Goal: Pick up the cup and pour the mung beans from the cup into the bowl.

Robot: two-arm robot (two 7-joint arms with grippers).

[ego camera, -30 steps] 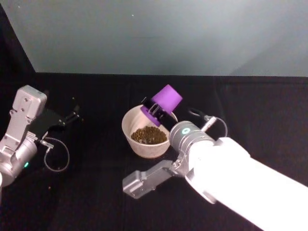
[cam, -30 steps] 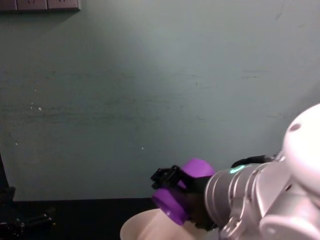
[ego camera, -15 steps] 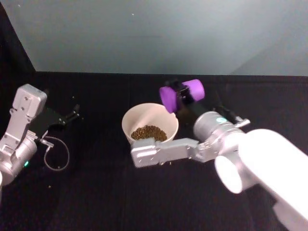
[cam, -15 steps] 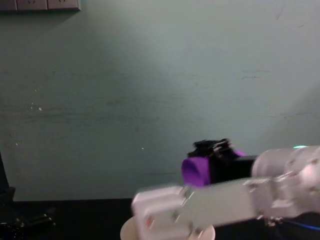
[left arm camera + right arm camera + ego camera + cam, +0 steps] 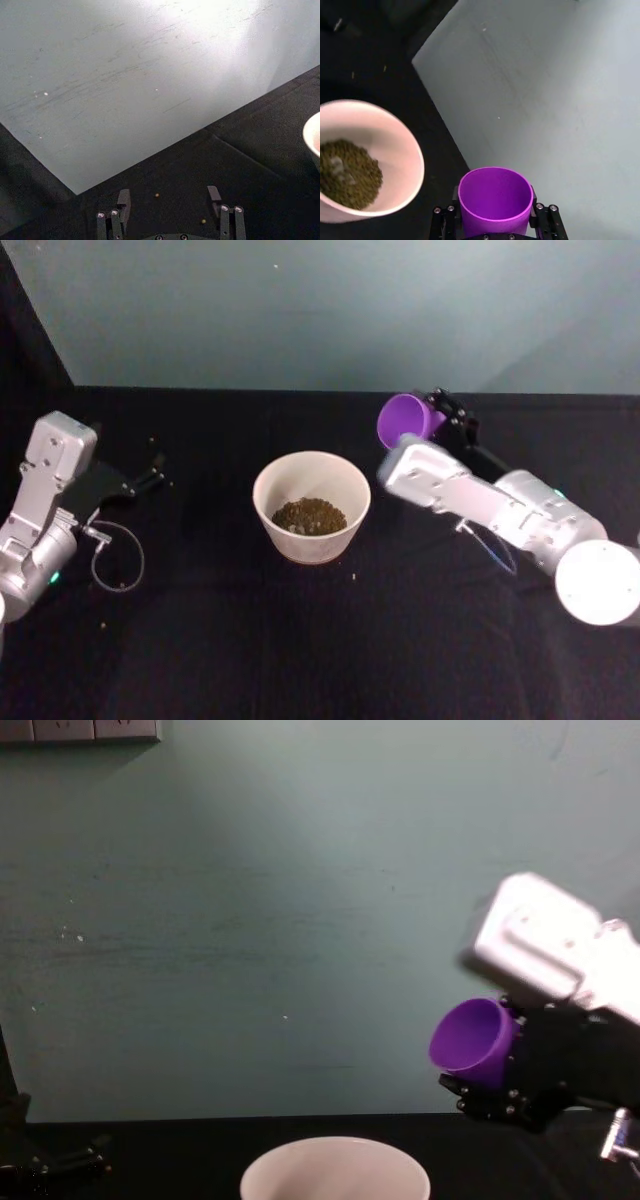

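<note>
The purple cup [image 5: 405, 420] hangs above the table, behind and to the right of the bowl, tipped with its mouth facing the bowl. My right gripper [image 5: 418, 420] is shut on the cup [image 5: 495, 200], one finger on each side [image 5: 475, 1042]. Seen from the right wrist, the cup's inside looks empty. The white bowl [image 5: 262, 490] stands at the table's middle with mung beans [image 5: 310, 515] heaped in its bottom [image 5: 347, 172]. My left gripper [image 5: 150, 473] is parked low at the far left, open [image 5: 169, 200] with nothing between its fingers.
A black cloth covers the table, and a teal wall stands close behind it. A few stray beans lie on the cloth [image 5: 352, 578] [image 5: 157, 195]. A cable loop [image 5: 115, 565] rests beside the left arm. Wall sockets [image 5: 80, 730] sit high up.
My right arm swung right and back, carrying the cup off the bowl. The cup turned from mouth-down over the bowl to lying sideways. The left arm stayed still.
</note>
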